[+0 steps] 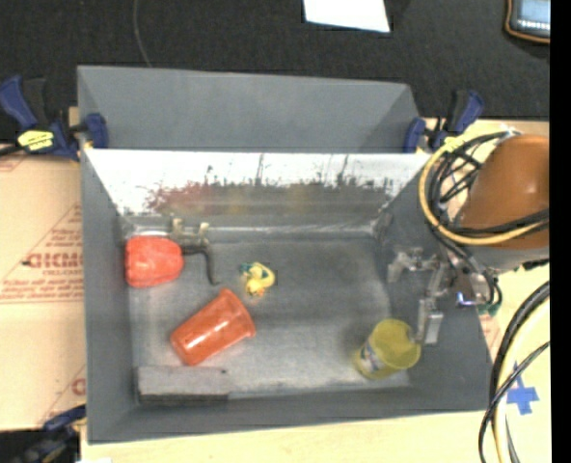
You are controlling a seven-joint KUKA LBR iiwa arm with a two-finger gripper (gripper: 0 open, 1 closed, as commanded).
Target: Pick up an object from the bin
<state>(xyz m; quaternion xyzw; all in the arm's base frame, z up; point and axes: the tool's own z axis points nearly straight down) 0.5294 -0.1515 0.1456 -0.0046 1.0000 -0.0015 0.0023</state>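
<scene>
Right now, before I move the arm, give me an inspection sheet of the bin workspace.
Surface: grey bin floor, stains on the back wall.
Job's things: yellow cup front right; orange cup on its side, front left; red lump left; yellow toy centre.
Clutter: dark block along the front wall; bent piece near the back wall.
Gripper: gripper low at the yellow cup's right edge; contact cannot be told.
Cables: black and yellow loops round the orange cover.
Surroundings: white paper beyond the bin.
</scene>
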